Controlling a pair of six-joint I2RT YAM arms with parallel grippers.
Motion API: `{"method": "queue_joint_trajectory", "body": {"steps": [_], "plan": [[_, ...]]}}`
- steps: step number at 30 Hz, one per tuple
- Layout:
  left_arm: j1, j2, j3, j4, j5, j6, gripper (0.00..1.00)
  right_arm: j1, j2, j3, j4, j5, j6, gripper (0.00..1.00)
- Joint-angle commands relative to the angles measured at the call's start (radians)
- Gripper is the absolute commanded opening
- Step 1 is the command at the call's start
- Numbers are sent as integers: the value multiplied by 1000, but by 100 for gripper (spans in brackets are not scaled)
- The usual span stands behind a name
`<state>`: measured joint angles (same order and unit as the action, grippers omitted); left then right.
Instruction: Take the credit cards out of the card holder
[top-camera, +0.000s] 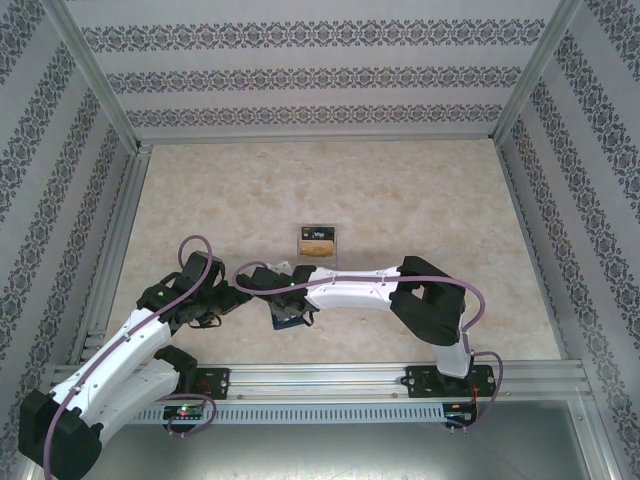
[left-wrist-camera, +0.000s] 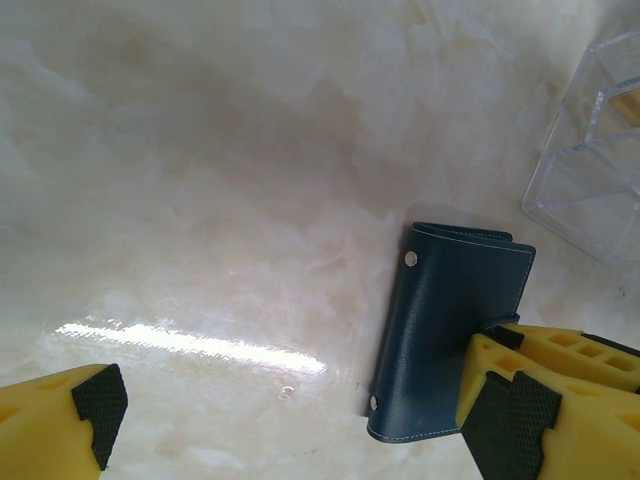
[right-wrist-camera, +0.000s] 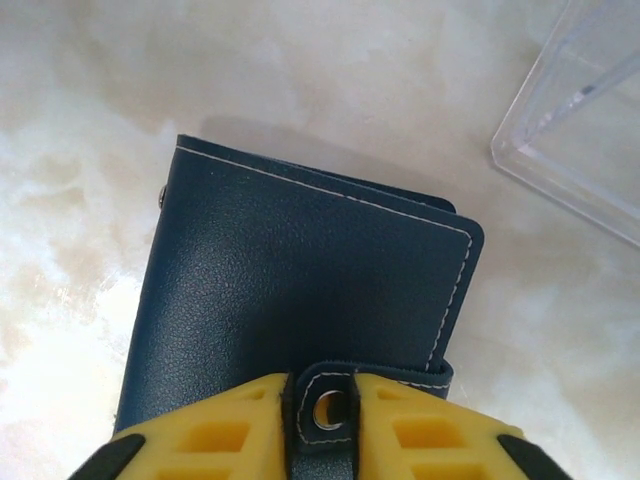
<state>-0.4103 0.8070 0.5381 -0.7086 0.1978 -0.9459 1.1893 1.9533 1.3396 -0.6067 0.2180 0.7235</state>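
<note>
Card holder (right-wrist-camera: 300, 270): navy-blue bifold, grained leather-like skin, pale stitching, metal snaps. It lies closed on the glossy cream marbled table (left-wrist-camera: 200, 150), near a clear acrylic stand (right-wrist-camera: 580, 130). Right gripper (right-wrist-camera: 325, 412): yellow fingers clamped on its snap tab. Left gripper (left-wrist-camera: 305, 415): black-padded fingers wide apart.

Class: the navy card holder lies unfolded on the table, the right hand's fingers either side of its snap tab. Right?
No. The card holder lies folded shut on the table, with the fingers of the right hand either side of its snap tab; the right wrist view shows it.
</note>
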Motion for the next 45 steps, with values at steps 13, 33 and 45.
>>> {"method": "queue_joint_trajectory", "body": {"steps": [13, 33, 45], "plan": [[11, 35, -74, 214, 196, 5, 59, -6, -39, -29, 39, -47, -14, 0], [11, 269, -200, 580, 385, 0, 0, -32, -69, -101, 161, -118, -4, 0], [11, 470, -166, 463, 312, 52, 0, -61, -145, -175, 214, -131, 3, 0]]}}
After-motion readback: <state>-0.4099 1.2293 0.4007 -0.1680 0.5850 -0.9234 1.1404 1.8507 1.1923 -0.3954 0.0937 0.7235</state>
